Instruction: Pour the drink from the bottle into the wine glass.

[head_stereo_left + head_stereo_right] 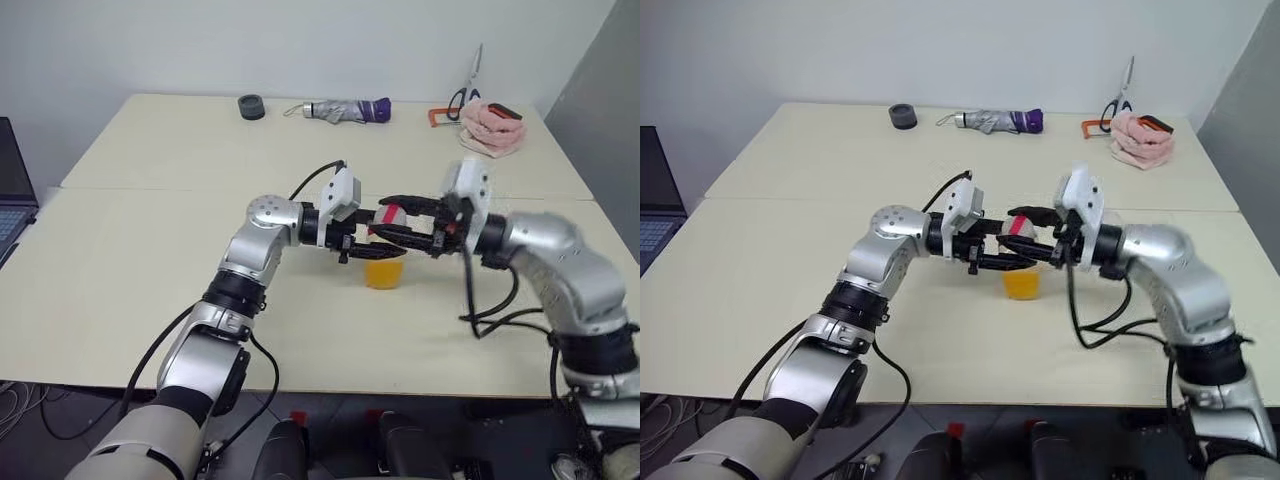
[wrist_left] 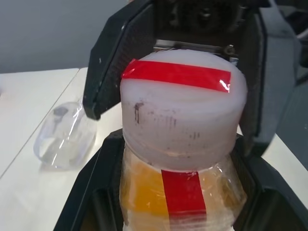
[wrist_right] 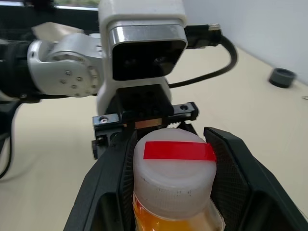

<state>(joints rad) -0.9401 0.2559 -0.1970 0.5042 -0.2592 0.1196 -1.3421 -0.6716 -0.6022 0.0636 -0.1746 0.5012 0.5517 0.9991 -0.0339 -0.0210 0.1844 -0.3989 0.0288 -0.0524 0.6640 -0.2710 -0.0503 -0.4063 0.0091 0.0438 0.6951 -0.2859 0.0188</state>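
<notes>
The bottle (image 1: 385, 270), clear plastic with a red strip, hangs upright over the middle of the table, and the orange drink (image 2: 144, 192) fills its lower part. My left gripper (image 1: 368, 250) is shut on the bottle's body just under the cap. My right gripper (image 1: 393, 220) reaches in from the opposite side, and its black fingers (image 3: 226, 163) press both sides of the white cap (image 3: 174, 168) with the red stripe. The wine glass (image 2: 62, 137) shows as a clear rounded bowl on the table beyond the bottle; its stem is hidden.
Along the far edge of the table lie a black tape roll (image 1: 251, 106), a folded umbrella (image 1: 345, 110), scissors (image 1: 467, 90) and a pink cloth (image 1: 492, 127). A laptop (image 1: 12, 190) stands off the left side.
</notes>
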